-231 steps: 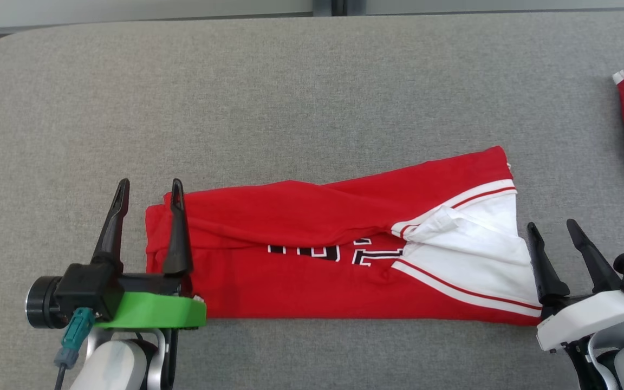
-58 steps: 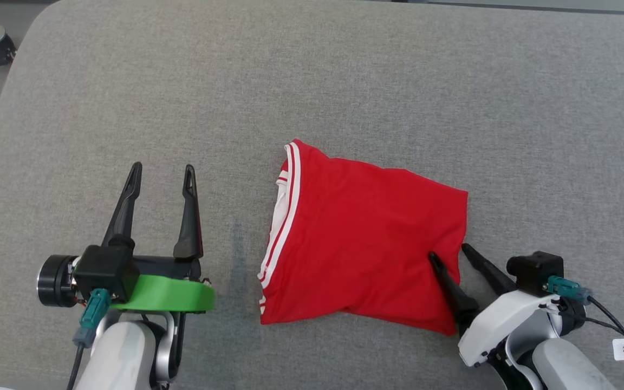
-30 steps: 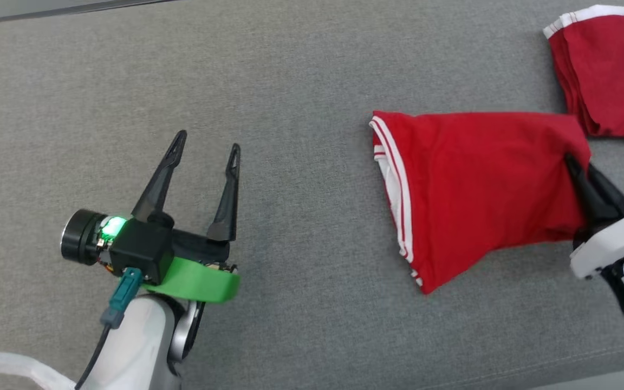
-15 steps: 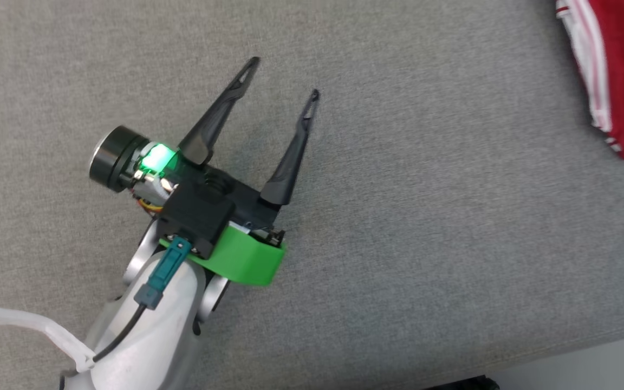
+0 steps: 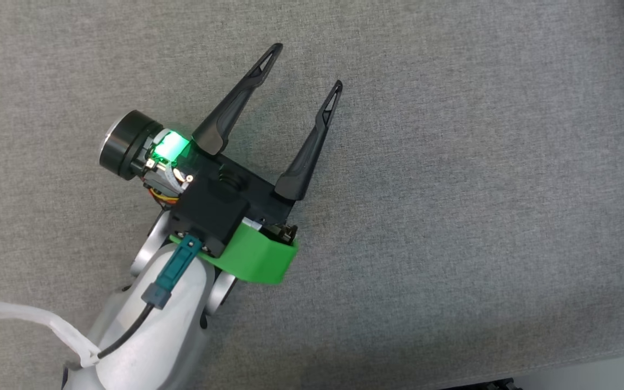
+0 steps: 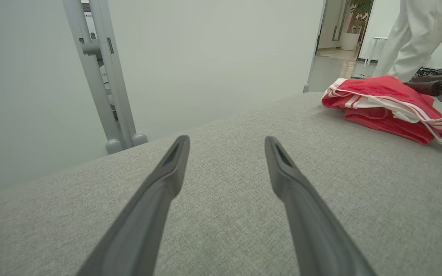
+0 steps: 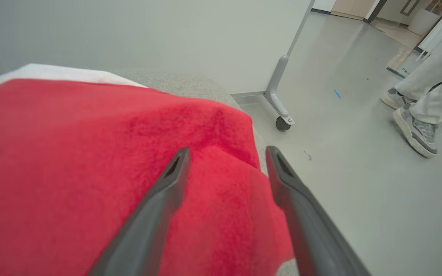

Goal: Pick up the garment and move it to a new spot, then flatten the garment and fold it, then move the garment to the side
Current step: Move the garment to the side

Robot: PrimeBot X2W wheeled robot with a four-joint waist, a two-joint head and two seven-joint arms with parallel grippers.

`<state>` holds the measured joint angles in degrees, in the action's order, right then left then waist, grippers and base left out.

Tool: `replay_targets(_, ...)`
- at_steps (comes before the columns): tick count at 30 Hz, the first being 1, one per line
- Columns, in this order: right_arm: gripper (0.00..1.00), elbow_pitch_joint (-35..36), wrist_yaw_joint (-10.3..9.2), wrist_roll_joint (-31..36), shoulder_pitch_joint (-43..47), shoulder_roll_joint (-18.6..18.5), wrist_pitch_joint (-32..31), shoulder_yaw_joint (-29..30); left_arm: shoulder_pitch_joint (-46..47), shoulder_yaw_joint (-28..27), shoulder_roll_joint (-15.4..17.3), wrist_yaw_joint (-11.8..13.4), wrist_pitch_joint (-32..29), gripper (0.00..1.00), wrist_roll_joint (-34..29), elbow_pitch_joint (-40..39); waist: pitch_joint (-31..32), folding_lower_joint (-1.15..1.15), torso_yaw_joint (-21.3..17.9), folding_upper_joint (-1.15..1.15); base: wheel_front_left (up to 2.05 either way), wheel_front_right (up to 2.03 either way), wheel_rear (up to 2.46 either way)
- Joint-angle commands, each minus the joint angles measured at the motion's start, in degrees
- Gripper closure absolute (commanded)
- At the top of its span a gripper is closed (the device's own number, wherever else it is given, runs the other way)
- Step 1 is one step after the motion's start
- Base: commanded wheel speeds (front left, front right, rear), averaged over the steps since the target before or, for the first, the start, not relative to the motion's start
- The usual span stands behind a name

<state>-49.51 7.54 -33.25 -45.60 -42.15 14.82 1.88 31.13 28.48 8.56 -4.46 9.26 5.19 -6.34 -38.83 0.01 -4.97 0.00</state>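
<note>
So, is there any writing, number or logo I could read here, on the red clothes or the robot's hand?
None of the text here can be read.
Pale label by the grey post: too small and blurred to read.
Red garment: no lettering showing.
Left hand: no marking visible.

Ahead of the left gripper (image 5: 307,65), twelve o'clock, grey padded surface (image 5: 453,189) lies bare; red garment pile (image 6: 374,88) blocks two o'clock.
</note>
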Motion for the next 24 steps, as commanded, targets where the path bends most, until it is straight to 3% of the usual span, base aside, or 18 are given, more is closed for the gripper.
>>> replay_targets(1, 0.0, 2.1, -0.12, 1.2, 1.6, 0.7, 0.4, 1.4, -0.6, -0.4, 0.5, 0.5, 0.5, 0.0, 0.3, 0.4, 1.9, -0.01, -0.6, 0.0, 0.0, 0.0, 0.0)
replay_targets(6, 0.0, 13.5, -0.12, 5.6, 9.6, 7.3, 0.4, 7.1, -3.1, -1.8, 1.1, 1.9, 1.2, 0.0, 1.6, 1.9, 6.5, -0.01, -2.4, 0.0, 0.0, 0.0, 0.0)
replay_targets(11, 0.0, 27.2, -0.12, 10.4, 19.6, 16.6, 0.4, 10.2, -6.8, -3.7, 1.5, 3.9, 1.5, 0.0, 3.5, 3.1, 11.9, -0.01, -4.0, 0.0, 0.0, 0.0, 0.0)
replay_targets(17, 0.0, 38.2, -0.12, 13.6, 29.5, 24.8, 0.4, 7.7, -12.0, -5.8, 1.9, 6.3, 2.0, 0.0, 5.6, 4.3, 17.6, -0.01, -4.0, 0.0, 0.0, 0.0, 0.0)
replay_targets(24, 0.0, 45.6, -0.11, 15.1, 38.4, 30.4, 0.4, 5.3, -17.5, -8.5, 1.9, 9.3, 3.0, 0.0, 7.9, 5.7, 22.8, -0.01, -0.5, 0.0, 0.0, 0.0, 0.0)
